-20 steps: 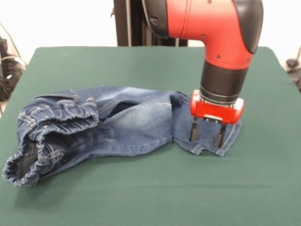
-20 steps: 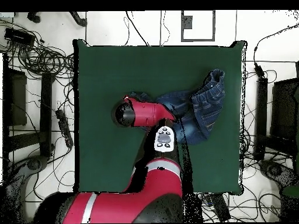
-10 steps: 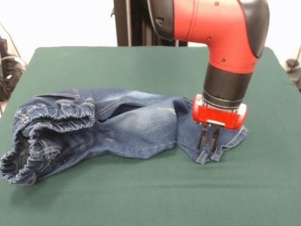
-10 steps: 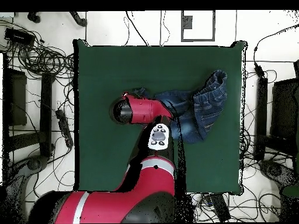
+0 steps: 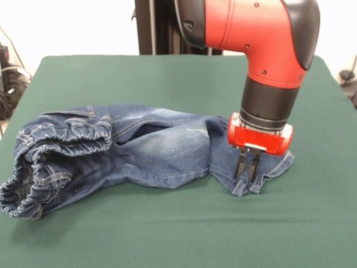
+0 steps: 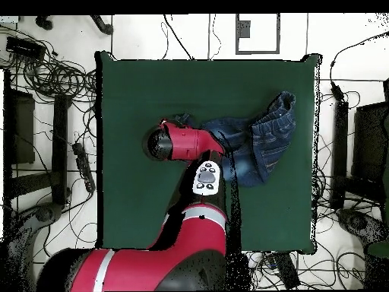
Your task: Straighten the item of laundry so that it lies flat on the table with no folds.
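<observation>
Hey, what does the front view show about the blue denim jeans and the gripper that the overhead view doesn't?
Front view only: the gripper, fingers close together, pinching the hem end of the blue denim jeans, and the gathered elastic waistband bunched up at the other end. Overhead view only: the whole dark green table, cables on the floor around it, and the red arm hiding the gripper. Both show the jeans crumpled, not flat.

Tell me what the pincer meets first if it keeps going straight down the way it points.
The pincer points down with its fingers pinched together on the jeans at the leg end, so denim is already met; directly beneath lies the table.
</observation>
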Robot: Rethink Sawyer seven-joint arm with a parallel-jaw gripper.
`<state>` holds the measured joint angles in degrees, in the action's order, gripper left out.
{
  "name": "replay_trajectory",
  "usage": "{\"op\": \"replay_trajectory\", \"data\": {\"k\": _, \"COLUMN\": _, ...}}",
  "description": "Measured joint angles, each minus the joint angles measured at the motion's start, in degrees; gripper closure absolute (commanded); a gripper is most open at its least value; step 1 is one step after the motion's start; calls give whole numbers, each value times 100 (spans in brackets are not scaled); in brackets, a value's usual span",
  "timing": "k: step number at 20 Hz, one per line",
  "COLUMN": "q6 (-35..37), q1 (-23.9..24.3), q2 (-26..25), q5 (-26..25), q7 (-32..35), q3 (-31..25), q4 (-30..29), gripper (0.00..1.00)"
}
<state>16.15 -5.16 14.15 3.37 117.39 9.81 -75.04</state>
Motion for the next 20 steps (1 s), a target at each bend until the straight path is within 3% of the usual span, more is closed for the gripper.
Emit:
{"op": "replay_trajectory", "data": {"k": 5, "q6": -4, "q1": 7, "q2": 161, "q5": 17, "q7": 0, "q3": -17, "q4": -178, "gripper": 100}}
{"op": "replay_trajectory", "data": {"k": 16, "q6": 510, "q1": 24, "q2": 1342, "q5": 319, "q7": 0, "q3": -46, "q4": -515, "gripper": 100}}
{"op": "replay_trajectory", "data": {"k": 20, "q6": 519, "q1": 21, "q2": 1502, "q5": 450, "q7": 0, "q3": -52, "q4": -515, "gripper": 100}}
